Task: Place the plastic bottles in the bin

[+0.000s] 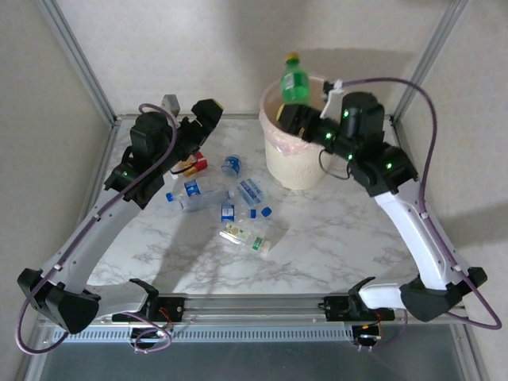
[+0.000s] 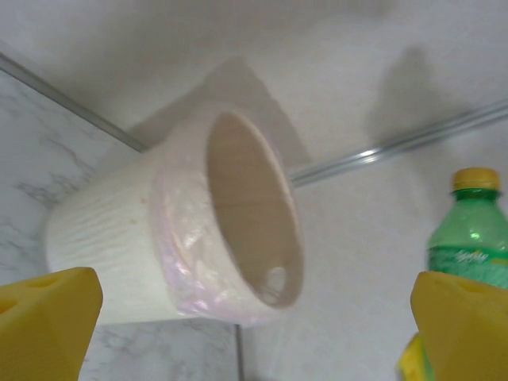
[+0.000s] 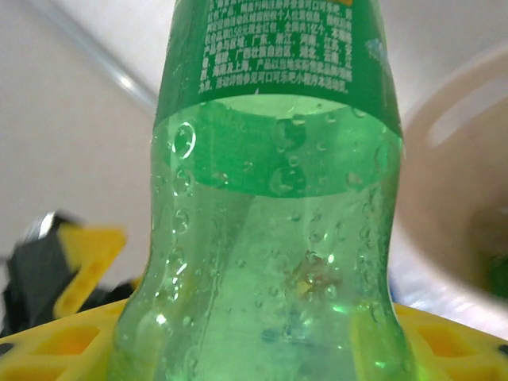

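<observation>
Right pincer (image 1: 300, 115): clamped on the lower body of the green bottle (image 1: 294, 81), holding it above the left side of the bin (image 1: 294, 171). Bottle lies close to level, long axis front to back, yellow cap (image 1: 292, 57) toward the back wall (image 1: 198, 48). Left pincer (image 1: 208, 113): jaws wide apart, nothing between them, at the far left of the table (image 1: 341, 238), facing the bin. Overhead view adds the loose bottles (image 1: 230, 198), scattered on the marble between the arms. Left wrist view, turned sideways, adds the bin's pink liner (image 2: 178, 238) and bare inside. Right wrist view adds droplets (image 3: 184, 141) inside the bottle, its printed label (image 3: 270, 48), yellow fingers (image 3: 55, 341) at its base
</observation>
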Motion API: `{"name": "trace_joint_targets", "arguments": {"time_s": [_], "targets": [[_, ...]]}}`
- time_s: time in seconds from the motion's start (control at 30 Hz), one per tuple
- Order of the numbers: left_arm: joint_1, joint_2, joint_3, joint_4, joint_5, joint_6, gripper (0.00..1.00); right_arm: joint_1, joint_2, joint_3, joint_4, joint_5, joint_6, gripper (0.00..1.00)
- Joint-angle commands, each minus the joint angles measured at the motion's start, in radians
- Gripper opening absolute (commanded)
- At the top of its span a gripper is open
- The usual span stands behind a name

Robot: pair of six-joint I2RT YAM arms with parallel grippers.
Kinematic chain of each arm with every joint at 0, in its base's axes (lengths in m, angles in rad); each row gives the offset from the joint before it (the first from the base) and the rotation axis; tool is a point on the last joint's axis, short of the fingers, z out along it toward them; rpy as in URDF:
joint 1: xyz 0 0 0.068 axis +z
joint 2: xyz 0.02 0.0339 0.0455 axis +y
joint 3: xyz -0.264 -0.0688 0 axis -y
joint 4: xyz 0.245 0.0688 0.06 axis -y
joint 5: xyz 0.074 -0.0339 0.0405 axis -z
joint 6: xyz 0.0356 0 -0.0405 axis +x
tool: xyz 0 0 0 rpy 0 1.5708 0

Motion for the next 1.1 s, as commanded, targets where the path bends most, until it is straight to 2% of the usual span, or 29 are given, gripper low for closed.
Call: {"name": "trace_joint_targets", "arguments": {"time_s": [0.0, 0.17, 0.4, 0.47, 0.6, 0.77, 0.9, 1.07], "targets": [[0.010, -0.027, 0.019, -0.089, -0.108, 0.075, 1.00, -0.076, 0.081, 0.104, -0.119, 0.053, -0.049, 0.53], [0.044, -0.042, -0.019, -0.115, -0.136, 0.069, 0.99, -0.153, 0.185, 0.194, -0.193, 0.136, -0.097, 0.52], [0.087, -0.006, -0.024, -0.165, -0.084, 0.079, 1.00, -0.185, 0.285, 0.198, -0.223, 0.242, -0.148, 0.56], [0.089, 0.000, -0.031, -0.169, -0.085, 0.079, 1.00, -0.199, 0.312, 0.205, -0.230, 0.255, -0.157, 0.61], [0.089, 0.017, -0.027, -0.189, -0.080, 0.082, 1.00, -0.217, 0.338, 0.229, -0.237, 0.271, -0.170, 0.83], [0.089, 0.038, -0.002, -0.264, -0.102, 0.121, 1.00, -0.217, 0.313, 0.225, -0.239, 0.259, -0.166, 0.87], [0.089, 0.043, -0.002, -0.308, -0.120, 0.173, 0.96, -0.208, 0.252, 0.186, -0.224, 0.231, -0.158, 0.85], [0.089, 0.062, -0.022, -0.337, -0.131, 0.203, 0.92, -0.119, 0.130, 0.103, -0.189, 0.208, -0.170, 0.84]]}}
